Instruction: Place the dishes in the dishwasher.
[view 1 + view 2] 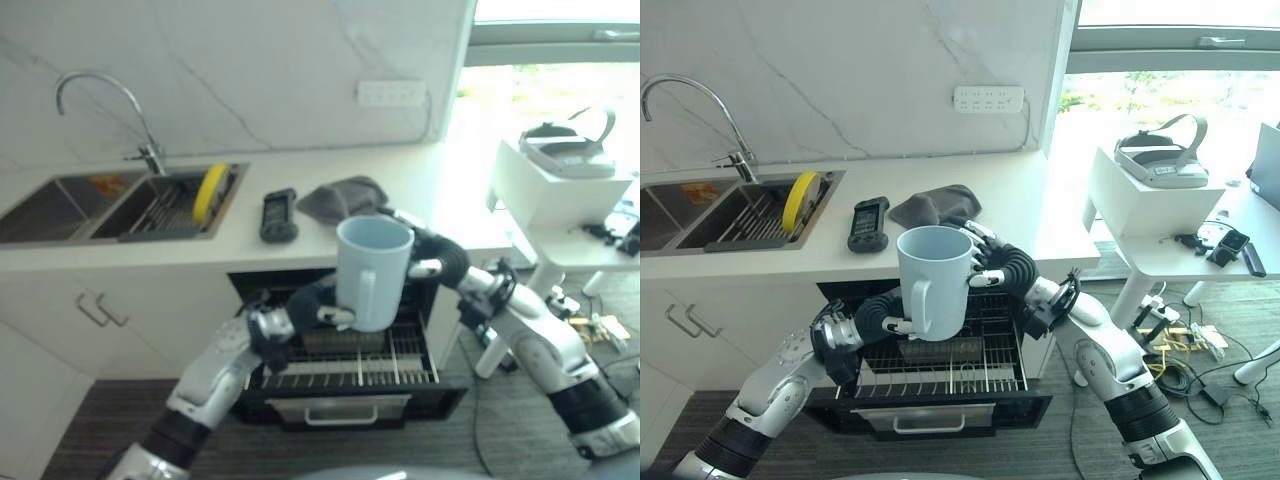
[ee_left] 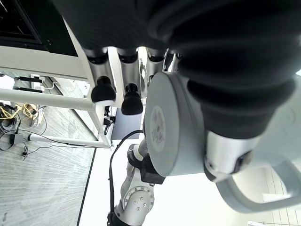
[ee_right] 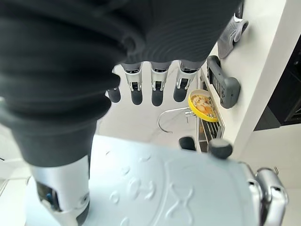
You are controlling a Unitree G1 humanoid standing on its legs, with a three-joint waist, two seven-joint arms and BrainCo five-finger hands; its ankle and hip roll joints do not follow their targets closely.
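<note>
Pale-blue mug [image 1: 936, 281] sits upright in the air over the open dishwasher rack [image 1: 970, 368] — left hand [image 1: 872, 320] curled under its base and handle side, right hand [image 1: 992, 262] open beside its far wall, only the left gripping it.

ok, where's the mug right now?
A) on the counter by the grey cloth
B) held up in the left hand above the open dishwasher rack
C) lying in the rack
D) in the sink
B: the light blue mug is off every surface, left hand at its base, right hand open by its side, with the open dishwasher rack below.
</note>
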